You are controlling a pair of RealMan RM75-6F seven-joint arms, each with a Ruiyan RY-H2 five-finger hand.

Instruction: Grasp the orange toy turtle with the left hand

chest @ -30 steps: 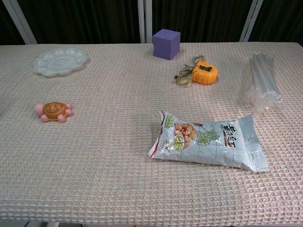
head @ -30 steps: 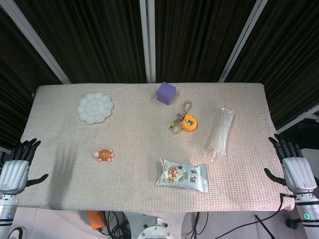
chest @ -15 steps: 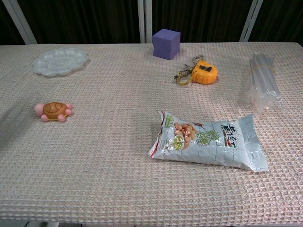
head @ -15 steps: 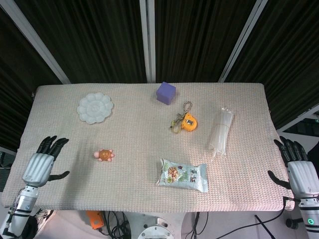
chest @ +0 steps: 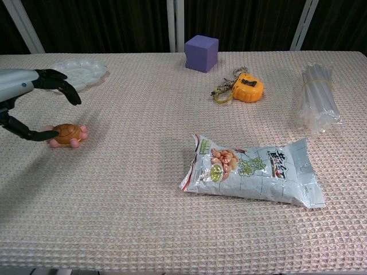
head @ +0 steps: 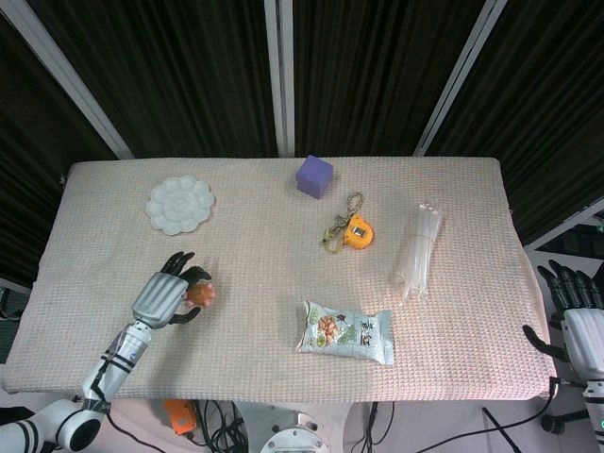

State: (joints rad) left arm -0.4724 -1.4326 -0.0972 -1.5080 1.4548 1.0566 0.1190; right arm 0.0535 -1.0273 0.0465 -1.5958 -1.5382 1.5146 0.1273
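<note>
The orange toy turtle point(head: 201, 294) with pink feet lies on the woven cloth at the front left of the table. My left hand point(head: 162, 298) has come in from the left and is right at it, with the fingers spread. In the chest view the fingers point(chest: 59, 81) arch above the turtle point(chest: 69, 134) and the thumb point(chest: 28, 134) reaches its left end; nothing is gripped. My right hand point(head: 582, 326) hangs off the table's right edge, fingers apart and empty.
A white flower-shaped palette point(head: 180, 204) lies behind the turtle. A purple cube point(head: 314, 176) and an orange tape measure point(head: 358, 231) sit at the back middle. A snack bag point(head: 346, 333) lies front centre, and a bundle of clear tubes point(head: 419, 248) at the right.
My left hand has swept from the table's left edge in over the cloth to the turtle. The right hand has drifted slightly right. The turtle has not moved.
</note>
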